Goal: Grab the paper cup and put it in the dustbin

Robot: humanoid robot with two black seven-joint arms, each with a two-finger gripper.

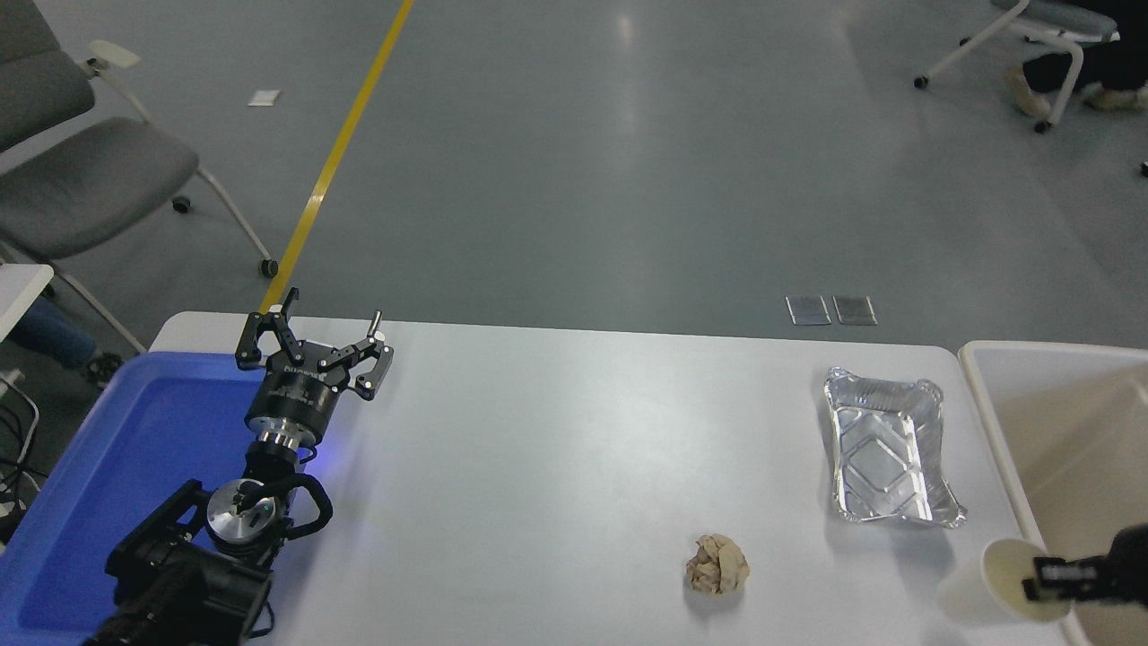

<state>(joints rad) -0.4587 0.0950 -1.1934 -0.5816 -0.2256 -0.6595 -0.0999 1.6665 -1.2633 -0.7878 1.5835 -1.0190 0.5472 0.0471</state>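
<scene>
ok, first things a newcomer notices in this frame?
The right gripper at the lower right, clamped on the tilted paper cup beside the dustbin. Next, the shiny foil tray and crumpled paper ball on the white table. The left gripper sits parked by the blue tray.

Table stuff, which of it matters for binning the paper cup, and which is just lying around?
Part of the job:
paper cup, tilted, gripped at its rim
right gripper, shut on the cup
dustbin, at the table's right edge

Just lying about:
crumpled paper ball
foil tray
blue tray
left gripper, parked at lower left, jaws open
</scene>
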